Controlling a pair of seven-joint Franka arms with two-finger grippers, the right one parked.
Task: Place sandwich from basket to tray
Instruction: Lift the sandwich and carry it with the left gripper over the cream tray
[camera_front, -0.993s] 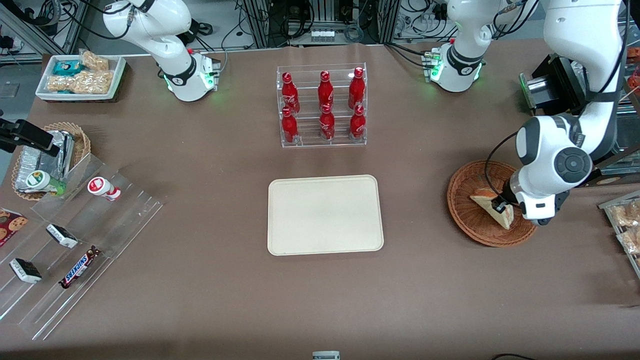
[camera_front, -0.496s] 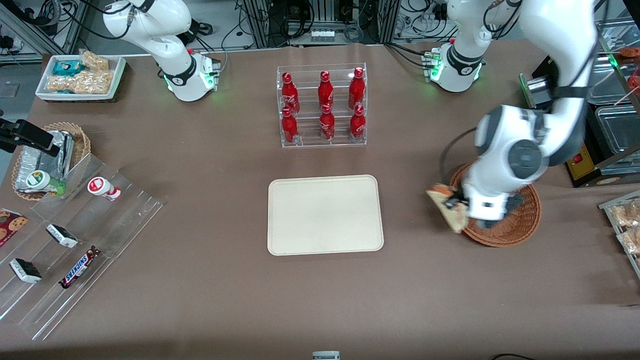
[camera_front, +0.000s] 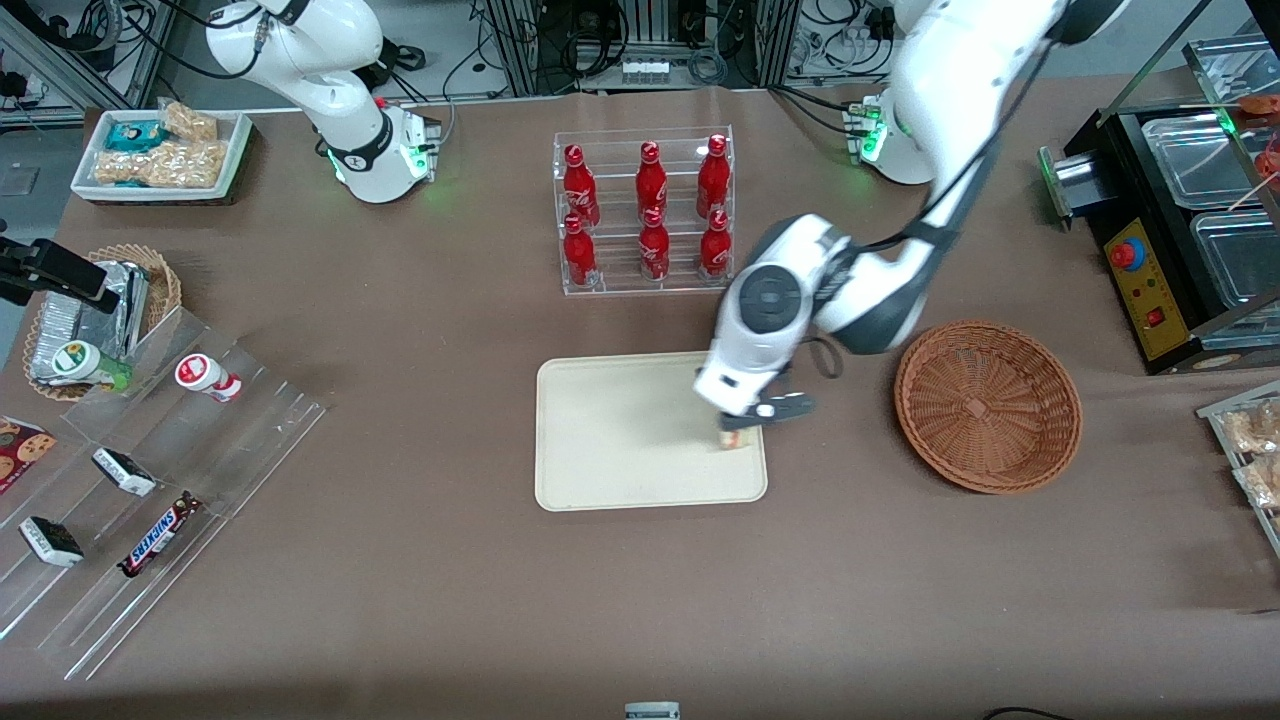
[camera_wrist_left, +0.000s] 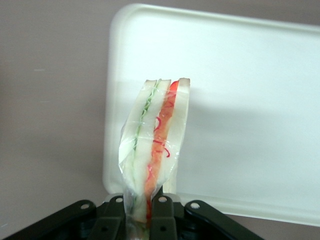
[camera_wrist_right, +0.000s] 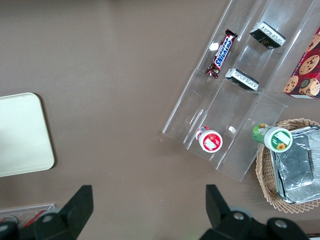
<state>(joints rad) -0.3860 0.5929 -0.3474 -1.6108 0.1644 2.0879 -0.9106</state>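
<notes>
Tray sat mid-table, nearer the front camera than the bottle rack. Basket lay beside the tray toward the working arm's end, and it looked empty. Left arm reached in over the tray's basket-side edge.

Gripper hung over that edge of the tray, clamped on the sandwich. In the front view only a small bit of bread showed under the wrist. In the wrist view the sandwich was pinched at one end between the fingers, its long axis running straight out from the jaws, layers edge-on to the camera, green on one side and orange-red on the other.

Key relation: the wedge hung over the tray's basket side, close to the rim, with bare tabletop alongside. Most of the tray surface lay toward the parked arm's end from there.

My read: transport was nearly done, lowering and release remained. A drop here would risk landing on the rim, so shifting inward over the tray first looked safer. Height above the tray couldn't be judged.
</notes>
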